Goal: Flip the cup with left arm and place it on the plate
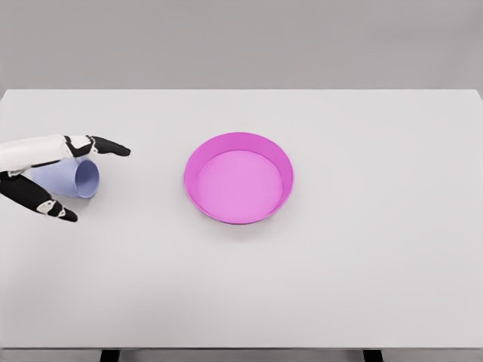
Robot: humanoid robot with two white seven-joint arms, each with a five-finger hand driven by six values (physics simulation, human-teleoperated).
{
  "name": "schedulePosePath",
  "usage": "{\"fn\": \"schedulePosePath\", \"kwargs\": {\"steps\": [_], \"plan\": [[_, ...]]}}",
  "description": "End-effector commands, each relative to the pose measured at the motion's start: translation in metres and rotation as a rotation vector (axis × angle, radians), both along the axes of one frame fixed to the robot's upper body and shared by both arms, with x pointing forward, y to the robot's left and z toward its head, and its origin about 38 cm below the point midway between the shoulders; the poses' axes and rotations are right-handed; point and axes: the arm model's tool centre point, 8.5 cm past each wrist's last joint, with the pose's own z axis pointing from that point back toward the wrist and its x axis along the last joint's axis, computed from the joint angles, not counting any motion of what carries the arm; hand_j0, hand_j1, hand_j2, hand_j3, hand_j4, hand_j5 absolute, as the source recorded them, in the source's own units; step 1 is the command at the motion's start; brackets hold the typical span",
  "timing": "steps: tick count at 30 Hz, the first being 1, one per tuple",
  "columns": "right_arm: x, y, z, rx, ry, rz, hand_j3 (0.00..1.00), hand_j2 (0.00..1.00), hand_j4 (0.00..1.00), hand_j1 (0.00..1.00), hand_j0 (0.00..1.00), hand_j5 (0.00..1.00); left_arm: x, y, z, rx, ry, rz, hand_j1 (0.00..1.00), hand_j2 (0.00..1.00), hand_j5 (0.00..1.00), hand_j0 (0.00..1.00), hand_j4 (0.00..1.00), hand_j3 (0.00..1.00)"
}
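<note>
While the pale lavender, smooth-walled cup (72, 179) is lying on its side near the left edge of the light grey worktop (362, 286), the white-and-black left hand (54, 175) is bracketing it, with one dark-tipped finger (106, 146) reaching over the top of the wall and another (53, 207) running along below it. Whether those digits are actually pressing the wall or just sitting beside it is not something I can tell, so the hand is looking partly curled about the cup rather than plainly clamped on it. The cup's mouth is facing right, toward the round magenta shallow-walled plate (238, 178), which is sitting well apart near the middle of the worktop and holding nothing. Judging by its look, the cup is probably going to handle as a light, stiff and rather slick shell, liable to roll while on its side and to squirt out of a pinch near the rim. Taking hold across the middle of the wall, from opposite sides, is seeming the safest grip for turning it upright. No right arm is showing.
</note>
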Motion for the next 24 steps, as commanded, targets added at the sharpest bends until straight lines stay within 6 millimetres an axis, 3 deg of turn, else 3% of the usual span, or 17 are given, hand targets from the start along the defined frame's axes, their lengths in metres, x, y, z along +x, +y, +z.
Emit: {"fn": "schedulePosePath", "kwargs": {"steps": [1, 7, 11, 14, 24], "plan": [[0.000, 0.000, 0.000, 0.000, 0.000, 0.000, 1.00, 1.00, 1.00, 1.00, 1.00, 1.00, 0.012, 0.017, 0.002, 0.027, 0.057, 0.137, 1.00, 1.00, 1.00, 1.00, 1.00, 1.00], [0.000, 0.000, 0.000, 0.000, 0.000, 0.000, 1.00, 1.00, 1.00, 1.00, 1.00, 1.00, 0.023, 0.043, -0.019, 0.085, 0.169, 0.309, 1.00, 1.00, 1.00, 1.00, 1.00, 1.00], [0.000, 0.000, 0.000, 0.000, 0.000, 0.000, 1.00, 1.00, 1.00, 1.00, 1.00, 1.00, 0.026, 0.047, -0.026, 0.114, 0.180, 0.336, 1.00, 1.00, 1.00, 1.00, 1.00, 1.00], [0.000, 0.000, 0.000, 0.000, 0.000, 0.000, 1.00, 1.00, 1.00, 1.00, 1.00, 1.00, 0.034, 0.037, -0.040, 0.155, 0.161, 0.333, 1.00, 1.00, 1.00, 1.00, 1.00, 1.00], [0.000, 0.000, 0.000, 0.000, 0.000, 0.000, 1.00, 1.00, 1.00, 1.00, 1.00, 1.00, 0.037, 0.048, -0.045, 0.278, 0.103, 0.355, 1.00, 1.00, 1.00, 1.00, 1.00, 1.00]]}}
